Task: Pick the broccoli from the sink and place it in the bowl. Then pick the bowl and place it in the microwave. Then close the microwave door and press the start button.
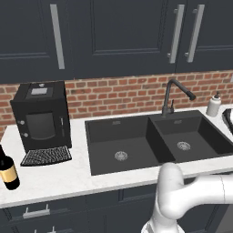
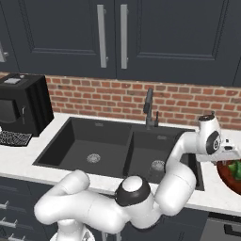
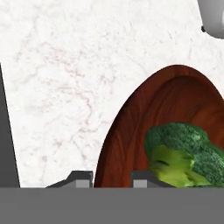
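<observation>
Now the broccoli lies inside the reddish-brown bowl, which stands on the white counter just right of the sink, close to the counter's front edge. Above the bowl's near rim hangs the gripper, its finger tips parted with nothing between them. Both sink basins lie bare, well apart from the hand. A white bottle stands at the counter's back edge, and the coffee machine stands far left.
</observation>
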Tool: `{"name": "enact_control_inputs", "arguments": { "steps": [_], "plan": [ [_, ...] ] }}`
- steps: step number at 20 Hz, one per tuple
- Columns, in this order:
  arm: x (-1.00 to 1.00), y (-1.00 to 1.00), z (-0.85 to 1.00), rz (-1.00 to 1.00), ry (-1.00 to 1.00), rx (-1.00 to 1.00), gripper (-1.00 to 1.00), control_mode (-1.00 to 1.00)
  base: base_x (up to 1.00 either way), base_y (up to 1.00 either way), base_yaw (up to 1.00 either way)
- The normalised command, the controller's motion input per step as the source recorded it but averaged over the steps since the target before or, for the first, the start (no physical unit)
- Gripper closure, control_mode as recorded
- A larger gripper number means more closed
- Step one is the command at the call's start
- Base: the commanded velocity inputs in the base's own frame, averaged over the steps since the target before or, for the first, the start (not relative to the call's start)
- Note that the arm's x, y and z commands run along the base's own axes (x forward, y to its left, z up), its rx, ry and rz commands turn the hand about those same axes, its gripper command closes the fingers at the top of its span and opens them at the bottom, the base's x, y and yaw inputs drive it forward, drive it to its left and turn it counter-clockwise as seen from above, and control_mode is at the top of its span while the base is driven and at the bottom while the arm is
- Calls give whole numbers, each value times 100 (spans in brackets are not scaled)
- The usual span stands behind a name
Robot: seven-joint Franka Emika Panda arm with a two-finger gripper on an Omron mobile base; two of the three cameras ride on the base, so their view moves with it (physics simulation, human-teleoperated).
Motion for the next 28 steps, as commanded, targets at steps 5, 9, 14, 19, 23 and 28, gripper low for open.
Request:
{"name": "enact_control_inputs", "arguments": {
  "steps": [5, 9, 14, 19, 23, 28],
  "plan": [
    [-29, 38, 13, 1, -23, -3, 100, -100, 0, 0, 0],
    [-25, 42, 26, 3, -13, -10, 100, -100, 0, 0, 0],
    [-23, 33, 30, 4, -8, -15, 100, -100, 0, 0, 0],
    [-30, 19, 39, 15, -5, -17, 100, -100, 0, 0, 0],
    [-36, 0, 61, 27, 0, -12, 100, -100, 0, 0, 0],
    [-32, 0, 48, 35, 6, -10, 100, -100, 0, 0, 0]
  ]
}}
